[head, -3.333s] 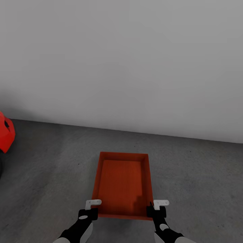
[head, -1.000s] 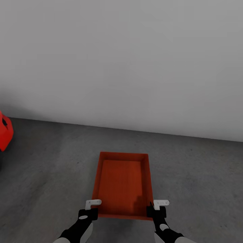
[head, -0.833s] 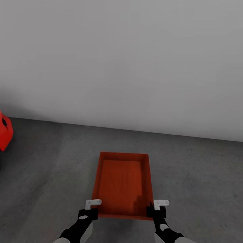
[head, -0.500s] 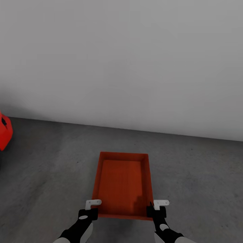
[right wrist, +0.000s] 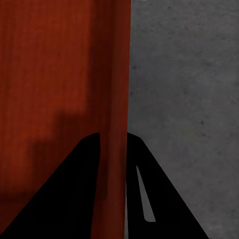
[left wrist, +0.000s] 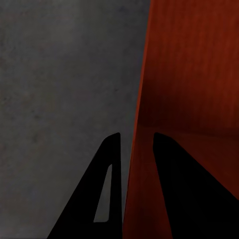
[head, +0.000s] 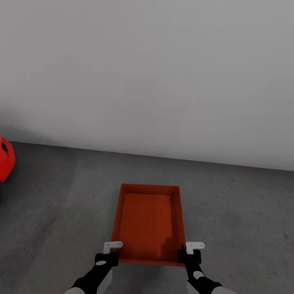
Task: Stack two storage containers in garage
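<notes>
the orange bin [head: 149, 222] is over the grey garage floor [head: 237, 220] near the white wall [head: 147, 73], both pincers, left [head: 111, 250] and right [head: 191, 250], clenched on its side walls. next i think: lower it, then release.

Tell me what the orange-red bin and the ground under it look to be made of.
Storage container: probably matte plastic; uniform orange-red, thin straight walls, fine ribbing on its base, no gloss. Floor: apparently bare concrete; mottled dark grey, rough and dull.
</notes>
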{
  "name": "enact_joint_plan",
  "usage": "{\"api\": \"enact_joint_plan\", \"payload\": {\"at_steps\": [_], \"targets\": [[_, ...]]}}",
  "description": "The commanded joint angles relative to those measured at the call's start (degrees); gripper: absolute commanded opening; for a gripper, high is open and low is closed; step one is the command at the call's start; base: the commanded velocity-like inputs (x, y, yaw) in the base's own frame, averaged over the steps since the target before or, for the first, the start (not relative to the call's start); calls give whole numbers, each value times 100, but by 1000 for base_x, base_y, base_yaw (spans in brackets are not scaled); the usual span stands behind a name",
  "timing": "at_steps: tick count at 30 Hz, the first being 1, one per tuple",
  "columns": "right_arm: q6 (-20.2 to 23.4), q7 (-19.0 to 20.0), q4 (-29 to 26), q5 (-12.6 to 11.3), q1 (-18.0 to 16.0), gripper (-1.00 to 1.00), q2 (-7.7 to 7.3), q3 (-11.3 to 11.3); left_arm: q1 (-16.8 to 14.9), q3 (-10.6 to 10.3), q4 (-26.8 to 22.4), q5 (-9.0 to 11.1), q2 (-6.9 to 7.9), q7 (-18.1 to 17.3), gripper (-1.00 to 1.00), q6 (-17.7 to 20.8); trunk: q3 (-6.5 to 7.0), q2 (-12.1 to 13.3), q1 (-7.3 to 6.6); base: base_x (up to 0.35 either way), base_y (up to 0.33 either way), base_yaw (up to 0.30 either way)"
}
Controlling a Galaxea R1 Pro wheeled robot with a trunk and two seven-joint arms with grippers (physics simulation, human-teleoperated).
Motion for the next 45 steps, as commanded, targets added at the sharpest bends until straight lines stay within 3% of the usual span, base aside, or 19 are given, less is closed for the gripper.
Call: {"api": "enact_joint_plan", "payload": {"at_steps": [1, 45], "targets": [[-240, -21, -27, 81, -6, -100, 3, -10, 3, 8, 14, 36, -2, 57, -100, 15, -4, -2, 0, 99, 0, 0], [-240, -20, -27, 83, -6, -100, 3, -10, 2, 8, 14, 11, -2, 57, -100, 15, -4, -2, 0, 21, 0, 0]]}}
